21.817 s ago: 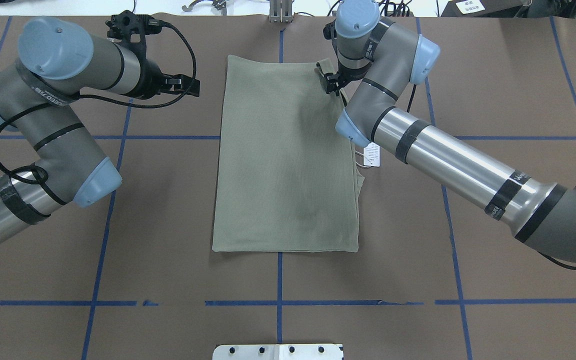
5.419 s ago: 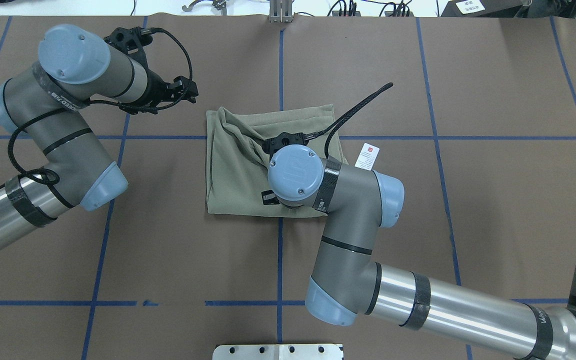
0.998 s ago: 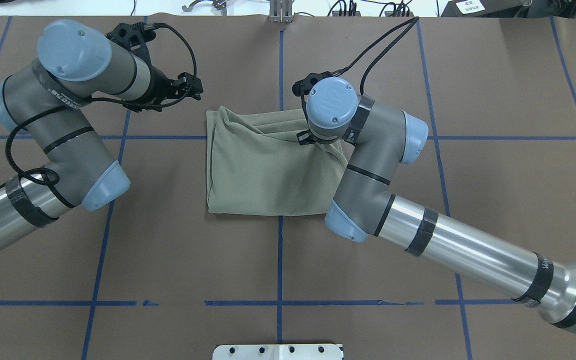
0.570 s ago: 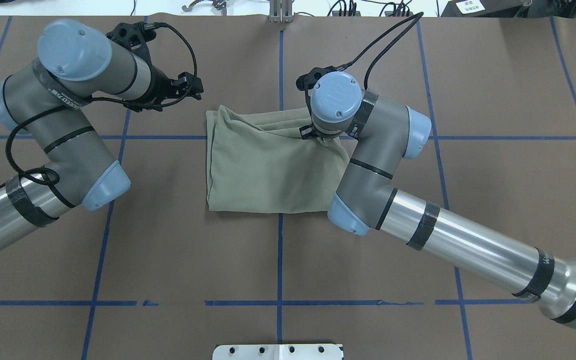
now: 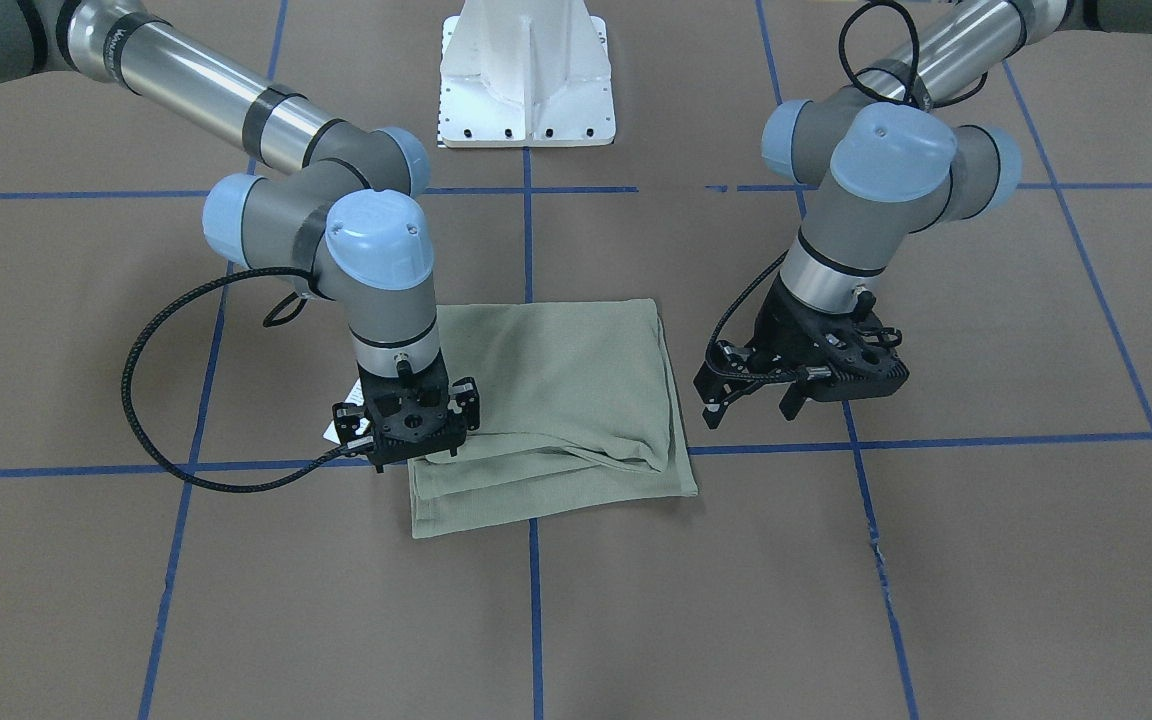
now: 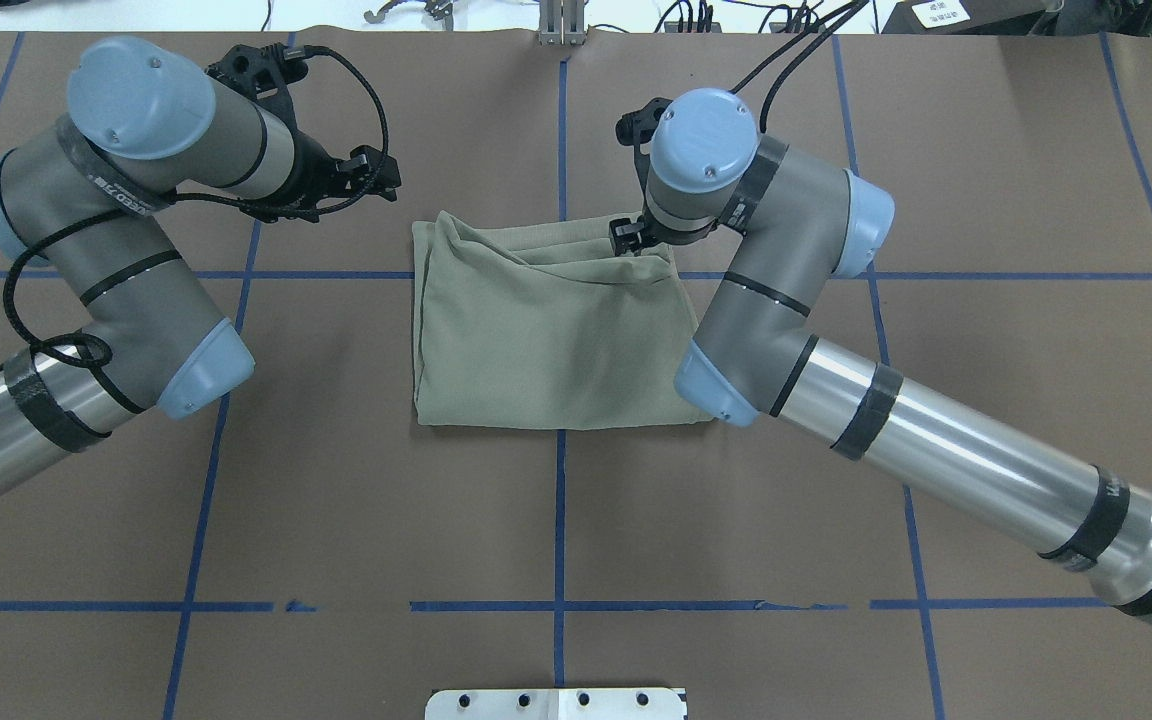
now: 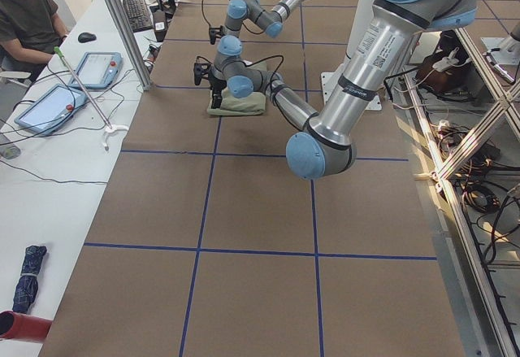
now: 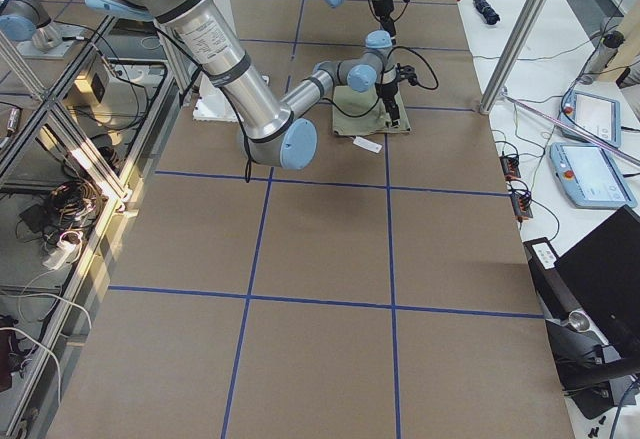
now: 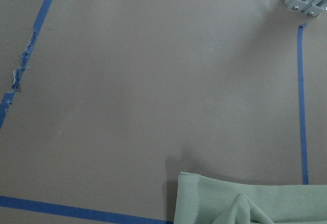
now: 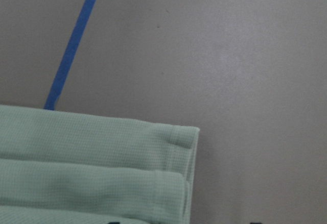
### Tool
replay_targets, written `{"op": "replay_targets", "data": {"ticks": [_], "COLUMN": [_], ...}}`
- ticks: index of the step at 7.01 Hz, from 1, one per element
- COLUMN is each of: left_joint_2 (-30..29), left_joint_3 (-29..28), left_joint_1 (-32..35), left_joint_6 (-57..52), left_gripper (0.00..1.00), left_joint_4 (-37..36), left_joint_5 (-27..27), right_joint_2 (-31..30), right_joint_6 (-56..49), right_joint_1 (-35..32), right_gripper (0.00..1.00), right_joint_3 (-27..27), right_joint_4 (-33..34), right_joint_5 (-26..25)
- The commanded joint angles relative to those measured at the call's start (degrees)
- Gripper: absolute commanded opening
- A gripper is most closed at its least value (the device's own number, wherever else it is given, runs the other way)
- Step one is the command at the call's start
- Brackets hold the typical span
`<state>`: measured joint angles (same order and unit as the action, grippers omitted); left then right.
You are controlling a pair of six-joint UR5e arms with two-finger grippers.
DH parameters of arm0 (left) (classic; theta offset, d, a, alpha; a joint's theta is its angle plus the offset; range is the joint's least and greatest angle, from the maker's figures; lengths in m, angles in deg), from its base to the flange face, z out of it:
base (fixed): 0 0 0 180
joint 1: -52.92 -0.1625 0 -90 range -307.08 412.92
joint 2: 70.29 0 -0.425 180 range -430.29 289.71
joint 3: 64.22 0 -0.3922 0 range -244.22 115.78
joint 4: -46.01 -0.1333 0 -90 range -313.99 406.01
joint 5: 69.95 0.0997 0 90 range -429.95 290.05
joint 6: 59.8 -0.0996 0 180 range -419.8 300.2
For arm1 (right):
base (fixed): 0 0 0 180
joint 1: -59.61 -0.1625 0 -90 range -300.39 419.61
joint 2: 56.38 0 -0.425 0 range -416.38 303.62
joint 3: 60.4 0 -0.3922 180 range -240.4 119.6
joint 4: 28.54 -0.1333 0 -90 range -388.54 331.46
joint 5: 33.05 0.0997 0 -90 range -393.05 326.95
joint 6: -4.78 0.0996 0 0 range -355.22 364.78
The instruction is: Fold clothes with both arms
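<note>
Lying folded into a rough rectangle at the centre of the overhead view, the sage-green knit shirt [image 6: 536,340] is resting on the brown table marked with blue tape lines [image 6: 986,450]. The black two-fingered right gripper [image 6: 626,240] is pointing down over the shirt's upper right corner in that view, right at its edge. Its jaws are standing apart, and its wrist view is showing the stacked, hemmed layers lying flat below. In the front-facing view a small white hang tag [image 5: 336,430] is peeking out beside that gripper. The black two-fingered left gripper [image 6: 388,178] is hovering in the overhead view's upper left, apart from the shirt's left edge, with its jaws spread and holding nothing.
</note>
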<state>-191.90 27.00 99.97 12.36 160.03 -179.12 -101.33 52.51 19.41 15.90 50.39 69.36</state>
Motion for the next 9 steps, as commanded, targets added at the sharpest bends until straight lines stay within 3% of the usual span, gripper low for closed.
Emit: {"op": "replay_targets", "data": {"ticks": [1, 4, 6, 7, 9], "left_joint_2": [2.92, 13.47, 21.02, 24.19, 28.87], "left_joint_3": [0.96, 3.60, 3.86, 3.78, 3.78], "left_joint_1": [4.78, 17.68, 26.38, 29.13, 33.89], "left_joint_6": [-9.18, -39.45, -58.01, -64.80, -73.55], "left_gripper": [1.00, 1.00, 1.00, 1.00, 1.00], "left_joint_4": [-0.12, -0.30, -1.17, -2.57, -2.93], "left_joint_5": [-4.62, -11.91, -16.05, -16.68, -16.77], "right_joint_2": [-1.28, -14.51, -23.22, -27.52, -33.69], "right_joint_6": [-2.36, -20.42, -34.57, -43.51, -62.14], "right_joint_1": [-7.23, -20.92, -33.30, -38.76, -46.43], "right_gripper": [1.00, 1.00, 1.00, 1.00, 1.00], "right_joint_3": [0.95, 6.83, 7.63, 7.46, 7.46], "right_joint_4": [3.58, 4.13, 4.30, 5.00, 9.82], "right_joint_5": [10.23, 21.30, 29.83, 32.48, 31.98]}}
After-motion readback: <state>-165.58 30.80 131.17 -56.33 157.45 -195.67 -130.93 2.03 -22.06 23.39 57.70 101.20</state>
